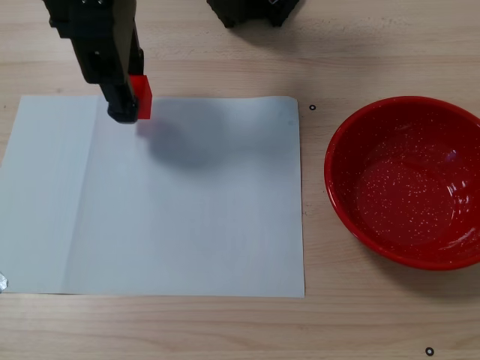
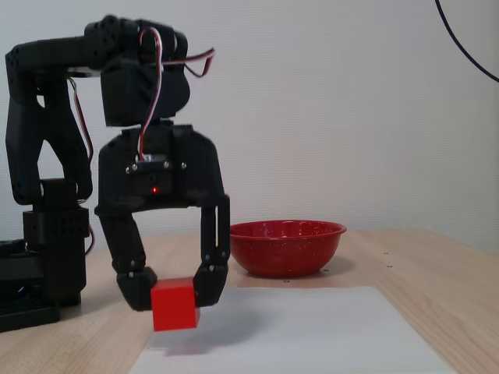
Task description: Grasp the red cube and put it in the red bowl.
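The small red cube hangs a little above the white paper, clamped between the black fingers of my gripper, which is shut on it. From above, the red cube shows beside the gripper at the paper's top left corner area, its shadow falling on the sheet just right of it. The large red bowl with white speckles sits on the wooden table far to the right; in the side-on fixed view the red bowl stands behind and to the right of the gripper.
A white sheet of paper covers the left and middle of the wooden table. The arm's black base stands at the left. Another black block sits at the top edge.
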`<state>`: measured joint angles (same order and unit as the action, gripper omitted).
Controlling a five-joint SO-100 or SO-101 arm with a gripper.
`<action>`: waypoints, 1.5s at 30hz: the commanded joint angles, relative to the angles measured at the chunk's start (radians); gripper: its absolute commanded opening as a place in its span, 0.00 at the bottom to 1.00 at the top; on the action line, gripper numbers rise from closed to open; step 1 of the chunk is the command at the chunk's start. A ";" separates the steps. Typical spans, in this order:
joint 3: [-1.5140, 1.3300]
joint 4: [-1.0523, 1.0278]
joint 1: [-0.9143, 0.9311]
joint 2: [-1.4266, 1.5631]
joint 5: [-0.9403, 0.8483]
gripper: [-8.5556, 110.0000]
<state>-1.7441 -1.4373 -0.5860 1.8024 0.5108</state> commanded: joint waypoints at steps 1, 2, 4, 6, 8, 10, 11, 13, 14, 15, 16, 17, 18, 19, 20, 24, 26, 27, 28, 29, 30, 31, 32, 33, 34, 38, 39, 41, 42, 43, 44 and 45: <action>0.118 -0.018 0.000 0.087 -0.011 0.07; 0.124 -0.025 0.000 0.092 -0.011 0.07; 0.132 -0.037 0.002 0.098 -0.011 0.07; 0.152 -0.052 0.006 0.098 -0.020 0.07; 0.183 -0.078 0.015 0.098 -0.031 0.07; 0.222 -0.112 0.031 0.097 -0.048 0.07; 0.244 -0.127 0.040 0.097 -0.057 0.07; 0.285 -0.158 0.061 0.097 -0.075 0.07; 0.305 -0.172 0.072 0.097 -0.086 0.07; 0.325 -0.189 0.084 0.097 -0.094 0.07; 0.345 -0.202 0.097 0.097 -0.104 0.07; 0.364 -0.218 0.110 0.097 -0.115 0.07; 0.382 -0.232 0.126 0.097 -0.127 0.07; 0.399 -0.244 0.141 0.097 -0.138 0.07; 0.414 -0.253 0.156 0.098 -0.150 0.07; 0.469 -0.295 0.233 0.106 -0.201 0.07; 0.499 -0.318 0.281 0.107 -0.229 0.07; 0.512 -0.330 0.307 0.109 -0.241 0.07; 0.525 -0.339 0.334 0.109 -0.255 0.07; 0.540 -0.345 0.362 0.110 -0.272 0.07; 0.555 -0.348 0.391 0.110 -0.288 0.07; 0.568 -0.350 0.420 0.110 -0.304 0.07; 0.578 -0.351 0.451 0.110 -0.316 0.07; 0.589 -0.353 0.482 0.110 -0.328 0.07; 0.598 -0.354 0.511 0.110 -0.339 0.07; 0.615 -0.354 0.623 0.110 -0.371 0.07; 0.618 -0.353 0.649 0.110 -0.379 0.07; 0.623 -0.348 0.699 0.110 -0.393 0.07; 0.624 -0.344 0.724 0.110 -0.399 0.07; 0.626 -0.339 0.747 0.109 -0.405 0.07; 0.629 -0.336 0.773 0.109 -0.411 0.07; 0.634 -0.331 0.795 0.107 -0.419 0.07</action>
<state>-1.2333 -1.7763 0.1887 1.8040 0.1043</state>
